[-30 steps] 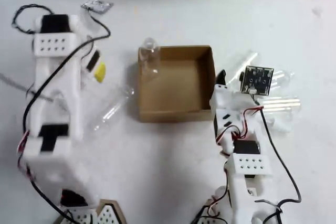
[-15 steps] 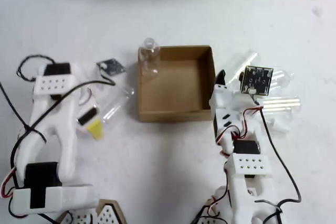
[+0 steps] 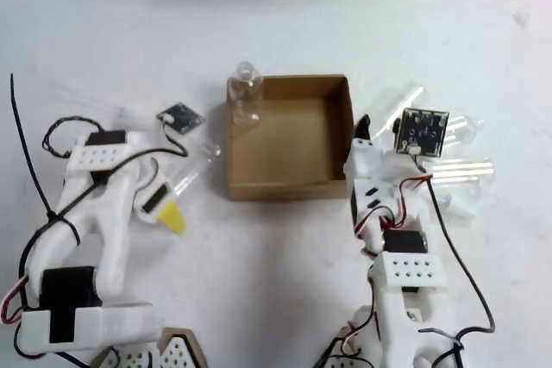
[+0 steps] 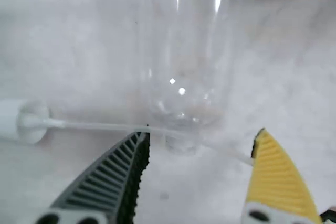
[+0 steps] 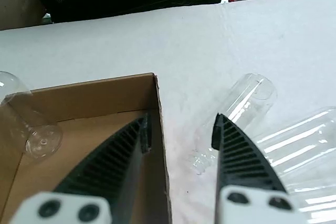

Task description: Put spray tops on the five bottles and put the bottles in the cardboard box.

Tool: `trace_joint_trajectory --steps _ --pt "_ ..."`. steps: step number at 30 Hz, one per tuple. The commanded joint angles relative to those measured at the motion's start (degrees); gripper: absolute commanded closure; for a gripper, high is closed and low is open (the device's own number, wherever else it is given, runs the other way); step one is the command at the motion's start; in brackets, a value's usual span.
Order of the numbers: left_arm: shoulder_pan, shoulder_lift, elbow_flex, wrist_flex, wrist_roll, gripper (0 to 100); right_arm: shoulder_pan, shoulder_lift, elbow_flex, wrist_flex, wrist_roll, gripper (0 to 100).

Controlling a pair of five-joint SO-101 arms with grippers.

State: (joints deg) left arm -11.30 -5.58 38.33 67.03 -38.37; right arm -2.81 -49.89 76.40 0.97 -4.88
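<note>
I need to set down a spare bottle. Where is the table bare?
Bare: the table strip beyond the cardboard box, and the patch in front of it between the left arm and right arm. Crowded: right of the box, where bottles lie by the right gripper.

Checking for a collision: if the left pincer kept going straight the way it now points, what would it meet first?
Probably the thin white dip tube lying across its path, just before the neck of the clear plastic bottle, though depth is unclear.
</note>
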Motion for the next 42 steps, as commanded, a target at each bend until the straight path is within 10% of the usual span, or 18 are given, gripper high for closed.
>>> trace_joint_trajectory --steps 1,35,42 --pt "-0.75 -2.59 -0.26 -0.88 0.53 76 -0.22 -0.13 -0.53 -1.10 -0.35 82.9" --pt "2.68 -3.12 4.75 -7.56 1.05 97 -0.22 0.04 -0.53 -1.10 -0.35 82.9" --pt "2.59 -3.21 -9.58 13.10 0.70 98 -0.22 -0.13 -0.53 -1.10 -0.35 82.9"
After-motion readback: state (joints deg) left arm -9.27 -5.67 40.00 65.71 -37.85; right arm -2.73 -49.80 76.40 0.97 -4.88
